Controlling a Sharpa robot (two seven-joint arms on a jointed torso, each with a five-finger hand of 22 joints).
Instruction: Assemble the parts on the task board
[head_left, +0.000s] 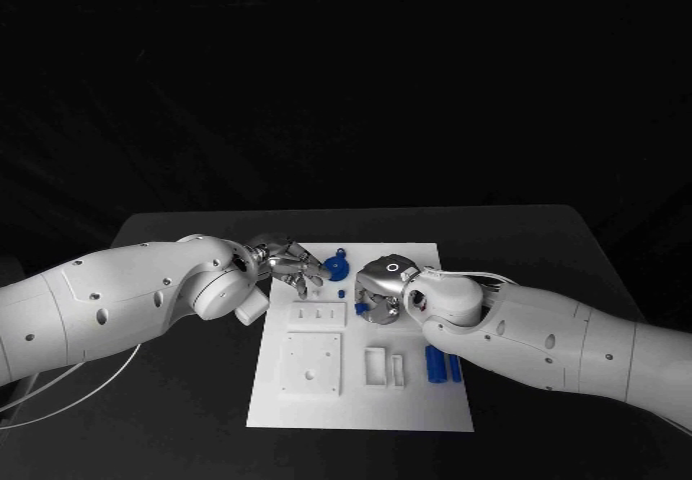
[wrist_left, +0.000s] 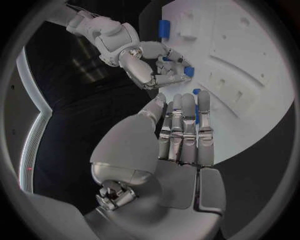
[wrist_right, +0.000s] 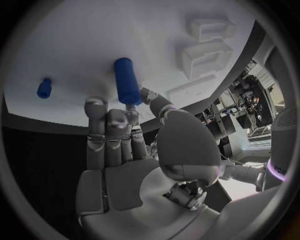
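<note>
I see the task board (head_left: 361, 400) lying in the middle of the black table (head_left: 548, 240), and both hands are over its far half. My left hand (head_left: 289, 264) comes in from the left and sits over the board's far left corner. In the left wrist view its fingers (wrist_left: 184, 130) lie straight and close side by side, and I see nothing between them; a sliver of blue shows just past the fingertips, but I cannot tell whether they touch it.

My right hand (head_left: 379, 290) is just to the right of it, over the middle of the board's far half. From the left wrist view its fingers (wrist_left: 164, 79) are curled in, with a small blue part (wrist_left: 189, 71) at their tips. Whether it is truly pinched or merely touched I cannot tell.

A round blue part (head_left: 336, 265) with a small knob sits on the board between the two hands, near the far edge. Two blue cylinders (head_left: 443, 366) lie side by side on the near right of the board, just beside my right forearm. White raised blocks (head_left: 315, 365) with holes and slots take up the board's left and middle.
</note>
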